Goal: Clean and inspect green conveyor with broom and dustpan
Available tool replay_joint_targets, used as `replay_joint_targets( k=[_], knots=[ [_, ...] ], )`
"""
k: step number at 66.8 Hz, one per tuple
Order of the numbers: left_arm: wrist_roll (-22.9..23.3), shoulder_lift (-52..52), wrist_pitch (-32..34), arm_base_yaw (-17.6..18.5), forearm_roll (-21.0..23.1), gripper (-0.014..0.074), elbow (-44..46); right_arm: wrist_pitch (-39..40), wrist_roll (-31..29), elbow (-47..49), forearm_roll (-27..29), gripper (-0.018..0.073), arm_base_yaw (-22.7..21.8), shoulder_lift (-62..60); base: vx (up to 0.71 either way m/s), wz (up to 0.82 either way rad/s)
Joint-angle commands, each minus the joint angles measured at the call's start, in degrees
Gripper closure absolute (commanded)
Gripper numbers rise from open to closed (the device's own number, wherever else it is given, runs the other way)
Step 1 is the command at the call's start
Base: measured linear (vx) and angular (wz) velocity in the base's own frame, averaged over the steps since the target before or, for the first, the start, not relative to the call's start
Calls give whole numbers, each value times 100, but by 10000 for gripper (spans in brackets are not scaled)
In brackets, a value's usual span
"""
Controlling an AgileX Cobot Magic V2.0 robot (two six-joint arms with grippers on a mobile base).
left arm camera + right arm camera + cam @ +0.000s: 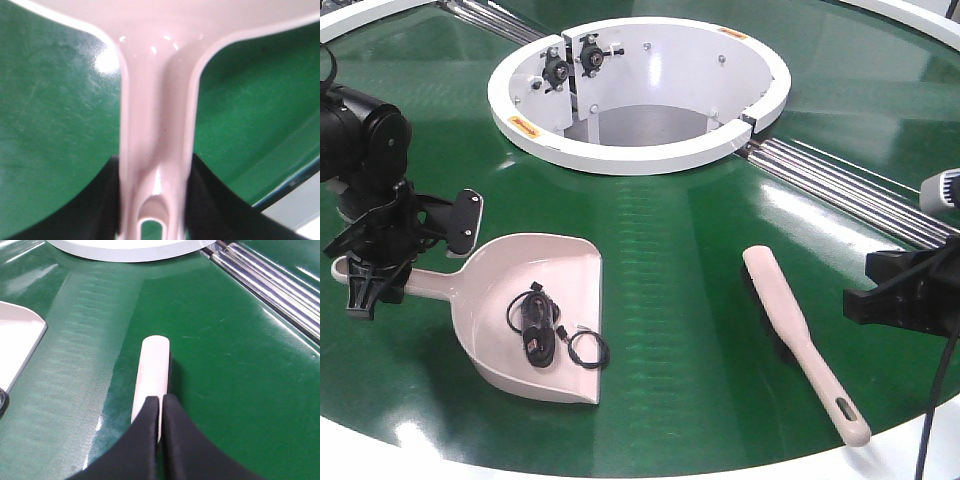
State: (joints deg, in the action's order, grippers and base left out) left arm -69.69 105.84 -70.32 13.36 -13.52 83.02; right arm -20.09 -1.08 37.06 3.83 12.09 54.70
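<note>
Exterior front-facing view: the left gripper (365, 283) sits at the dustpan (535, 315) handle's end, the scoop stretching away from it across the green conveyor (680, 250); the broom (800, 335) lies just inward of the right gripper (880, 300). Left wrist view: dark fingers (75, 205) flank the dustpan (155, 125) handle, apparently clamping it. Right wrist view: the fingertips (150, 420) are pressed together, holding nothing, with the broom (152, 370) directly beyond them.

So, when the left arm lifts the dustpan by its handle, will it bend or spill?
The dustpan looks like stiff moulded plastic, so it probably will not sag. The loose black debris near its open front edge could slide out if it tilts forward.
</note>
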Motion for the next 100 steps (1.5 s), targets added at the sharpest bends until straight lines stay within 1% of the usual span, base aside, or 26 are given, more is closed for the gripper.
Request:
replay_joint_targets(
  k=[1, 8, 14, 22, 25, 35, 42, 47, 51, 59, 64, 67, 68, 71, 78, 79, 80, 83, 84, 86, 91, 92, 95, 100],
  knots=[
    [65, -276, -122, 45, 38, 587, 168, 406, -26, 143, 3, 567, -26, -105, 0, 0],
    [65, -276, -42, 45, 43, 555, 168, 406, -26, 143, 3, 567, -26, -105, 0, 0],
    [65, -277, -42, 45, 56, 505, 168, 394, -26, 143, 3, 567, -26, -104, 0, 0],
    [109, -295, -28, 45, 56, 402, 168, 378, -26, 143, 3, 567, -26, -104, 0, 0],
    [173, -323, -6, 45, 56, 349, 168, 369, -26, 143, 3, 567, -26, -104, 0, 0],
    [714, -481, 218, 45, 38, 162, 168, 365, -26, 143, 3, 567, -26, -104, 0, 0],
    [981, -661, 193, 45, 38, 42, 168, 353, -26, 143, 3, 567, -26, -104, 0, 0],
    [1238, -844, 193, 45, 38, -4, 168, 342, -26, 143, 3, 567, -26, -104, 0, 0],
    [1560, -1002, 193, 45, 43, -16, 168, 337, -26, 143, 3, 567, -26, -104, 0, 0],
    [2363, -1555, 208, 45, 43, 7, 168, 348, -26, 143, 3, 567, -26, -104, 0, 0],
    [2886, -1885, 349, 45, 43, 47, 168, 391, -26, 143, 3, 567, -26, -104, 0, 0],
    [3320, -2136, 587, 45, 43, 85, 168, 415, -26, 143, 3, 567, -26, -104, 0, 0],
    [3381, -2196, 655, 45, 43, 98, 168, 427, -26, 143, 3, 567, -26, -104, 0, 0],
    [3856, -2398, 953, 45, 55, 152, 168, 450, -26, 143, 3, 567, -26, -104, 0, 0],
    [4590, -2776, 1382, 45, 202, 328, 168, 520, -26, 143, 8, 566, -26, -105, 0, 0],
    [4665, -2837, 1452, 45, 249, 384, 168, 534, -26, 143, 9, 566, -26, -117, 0, 0],
    [4742, -2859, 1502, 45, 263, 398, 168, 551, -26, 143, 16, 565, -26, -146, 0, 0],
    [5077, -3005, 1703, 45, 423, 514, 168, 591, -26, 143, 48, 564, -26, -235, 0, 0],
    [5119, -3022, 1729, 45, 468, 529, 168, 598, -26, 143, 49, 564, -26, -258, 0, 0],
    [5323, -3100, 1837, 45, 586, 599, 163, 639, -26, 143, 54, 563, -26, -337, 0, 0],
    [5636, -3328, 2127, 45, 892, 606, 58, 835, -56, 87, 54, 563, -26, -556, 0, 0],
    [5648, -3352, 2201, 45, 917, 605, 11, 918, -56, 50, 54, 563, -26, -613, 0, 0],
    [5648, -3579, 2515, 45, 1173, 605, -290, 1157, -98, -89, 48, 563, -26, -737, 0, 0],
    [5636, -4036, 3285, 45, 1546, 604, -1005, 1416, -176, -376, 48, 563, -26, -929, 0, 0]
  ],
)
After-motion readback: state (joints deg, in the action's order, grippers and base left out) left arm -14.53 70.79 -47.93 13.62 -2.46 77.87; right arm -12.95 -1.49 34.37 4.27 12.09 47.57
